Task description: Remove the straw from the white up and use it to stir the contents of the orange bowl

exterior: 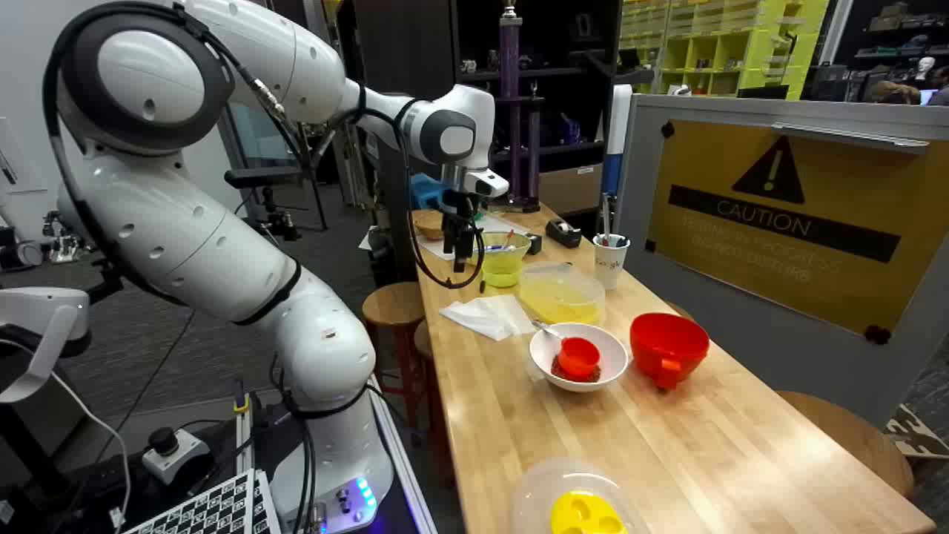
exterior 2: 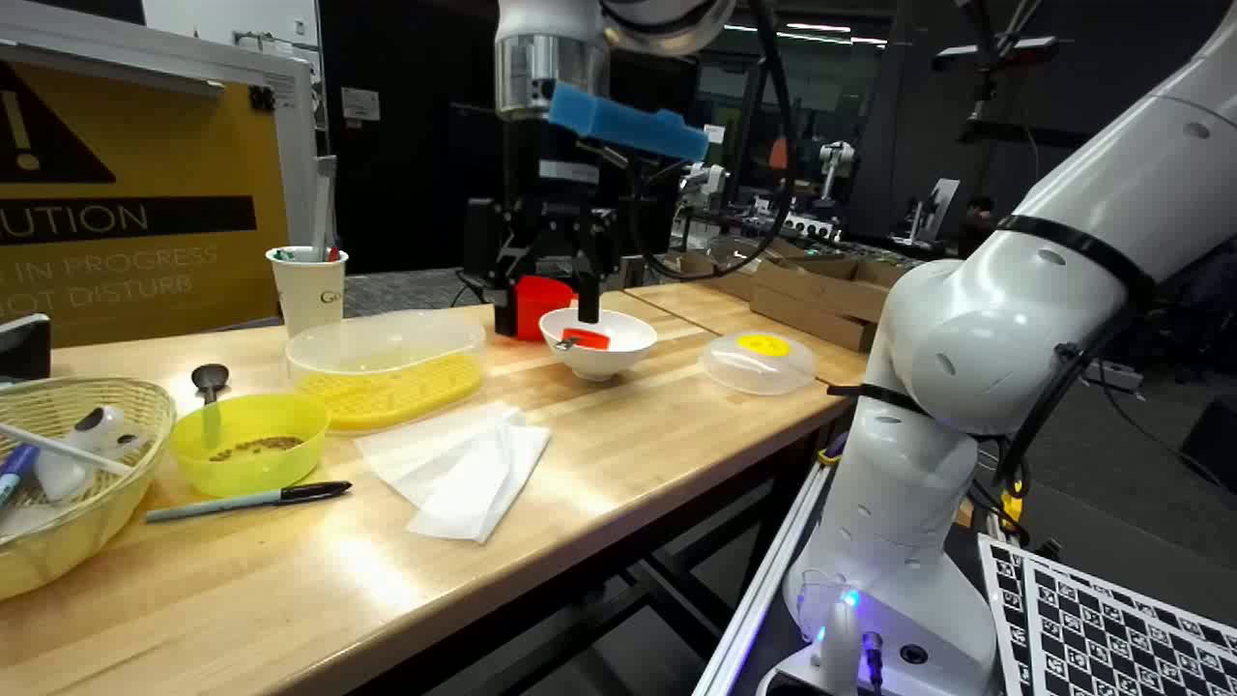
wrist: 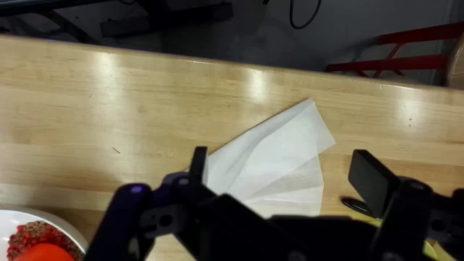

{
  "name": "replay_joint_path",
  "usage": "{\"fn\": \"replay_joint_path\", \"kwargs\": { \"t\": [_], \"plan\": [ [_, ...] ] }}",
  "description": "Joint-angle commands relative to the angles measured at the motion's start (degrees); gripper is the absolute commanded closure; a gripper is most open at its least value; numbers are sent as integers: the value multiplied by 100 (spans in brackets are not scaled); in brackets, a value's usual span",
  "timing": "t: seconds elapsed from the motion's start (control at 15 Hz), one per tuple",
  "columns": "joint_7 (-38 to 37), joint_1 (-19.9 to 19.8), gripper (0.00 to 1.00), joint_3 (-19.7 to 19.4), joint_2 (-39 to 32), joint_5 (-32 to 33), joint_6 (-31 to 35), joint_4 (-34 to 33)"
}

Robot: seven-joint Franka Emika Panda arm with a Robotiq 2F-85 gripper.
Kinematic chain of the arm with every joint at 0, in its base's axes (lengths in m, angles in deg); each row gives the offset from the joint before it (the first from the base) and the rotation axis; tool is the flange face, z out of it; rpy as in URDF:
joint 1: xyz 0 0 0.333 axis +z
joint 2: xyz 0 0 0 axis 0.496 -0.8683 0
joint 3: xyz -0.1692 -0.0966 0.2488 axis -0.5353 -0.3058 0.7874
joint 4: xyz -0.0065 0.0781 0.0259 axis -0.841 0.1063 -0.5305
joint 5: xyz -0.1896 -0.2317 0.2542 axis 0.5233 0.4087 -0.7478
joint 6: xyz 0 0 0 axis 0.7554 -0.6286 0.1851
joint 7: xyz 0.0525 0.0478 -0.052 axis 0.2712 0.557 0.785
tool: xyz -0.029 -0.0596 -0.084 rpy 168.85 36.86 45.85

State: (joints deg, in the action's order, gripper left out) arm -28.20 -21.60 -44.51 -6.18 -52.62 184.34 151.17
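The white cup [exterior: 609, 265] stands upright at the table's board-side edge in both exterior views [exterior 2: 307, 290]. A long grey straw-like piece [exterior: 606, 215] sticks up from it, with other thin items beside it. A red-orange bowl with a handle [exterior: 669, 345] stands further along the table; it also shows behind the gripper in an exterior view [exterior 2: 541, 304]. It looks empty. My gripper [exterior 2: 546, 307] is open and empty, high above the table. In the wrist view the fingers [wrist: 282, 166] are spread above a white napkin [wrist: 272, 156]. Cup and red-orange bowl are outside the wrist view.
A white bowl [exterior: 547, 371] with red-brown bits and a red scoop stands beside the red-orange bowl. A yellow-based container [exterior 2: 387, 377], yellow bowl [exterior 2: 251, 476], marker [exterior 2: 242, 503] and wicker basket [exterior 2: 116, 512] stand near the cup. A caution board [exterior: 778, 222] rises behind.
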Motion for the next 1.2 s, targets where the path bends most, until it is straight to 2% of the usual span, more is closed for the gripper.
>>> {"fn": "replay_joint_path", "kwargs": {
  "t": [0.0,0.67,1.13],
  "plan": [
    [-1,1,0,-4,-1,4,-8,-7],
    [0,1,0,-4,-1,4,-8,-7],
    [-64,2,0,174,-360,151,654,-103]
  ]
}}
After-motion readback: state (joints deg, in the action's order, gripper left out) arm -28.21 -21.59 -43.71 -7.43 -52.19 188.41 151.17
